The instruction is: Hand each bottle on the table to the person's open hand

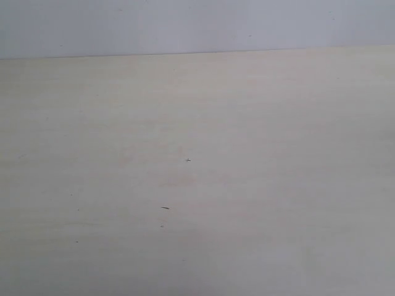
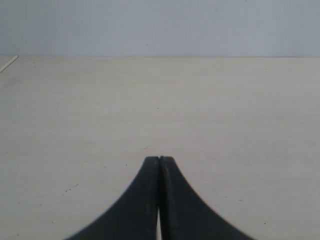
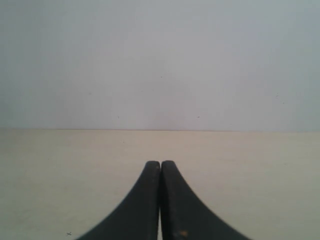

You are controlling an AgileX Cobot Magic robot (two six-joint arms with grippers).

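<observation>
The pale beige wood-grain table (image 1: 247, 154) fills the exterior view, and no bottle, hand or arm shows on it. In the left wrist view my left gripper (image 2: 159, 159) is shut, its black fingertips pressed together over bare table (image 2: 225, 110), holding nothing. My right gripper (image 3: 160, 163) is likewise shut and holds nothing, high over the table (image 3: 250, 170). The bottles and the person's open hand are out of view in all three views.
A plain grey-white wall (image 1: 197, 24) rises behind the table's far edge. A few tiny dark specks (image 1: 165, 208) mark the tabletop. A table edge (image 2: 9, 63) shows at one corner of the left wrist view.
</observation>
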